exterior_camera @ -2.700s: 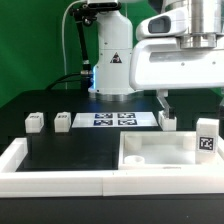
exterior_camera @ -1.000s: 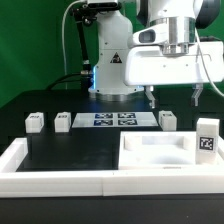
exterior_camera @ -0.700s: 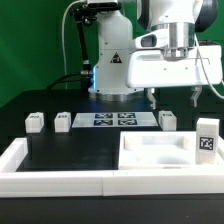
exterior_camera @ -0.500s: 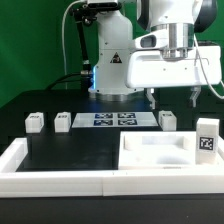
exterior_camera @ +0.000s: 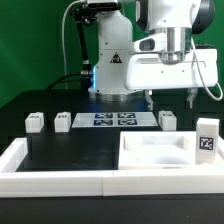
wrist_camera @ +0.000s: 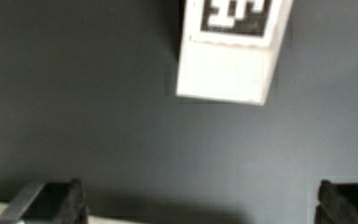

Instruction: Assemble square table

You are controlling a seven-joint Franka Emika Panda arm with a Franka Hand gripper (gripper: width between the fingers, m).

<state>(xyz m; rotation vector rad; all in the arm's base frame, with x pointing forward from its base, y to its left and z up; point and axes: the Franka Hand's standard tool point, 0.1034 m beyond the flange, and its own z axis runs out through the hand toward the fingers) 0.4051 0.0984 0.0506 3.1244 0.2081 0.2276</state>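
Matt white plastic tabletop slab (exterior_camera: 155,152), matt black work surface (exterior_camera: 70,150)

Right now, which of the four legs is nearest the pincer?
The leg just off the marker board's end on the exterior view's right: it sits almost directly below the open pincer. The others lie off to either side.

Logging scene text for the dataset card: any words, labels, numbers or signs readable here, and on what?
Words or numbers: none readable in either view.
Dark triangle sign on the arm's base: contents too small to read.
Black-white tags, patterns only, no text: on the marker board, a leg and a tall block.
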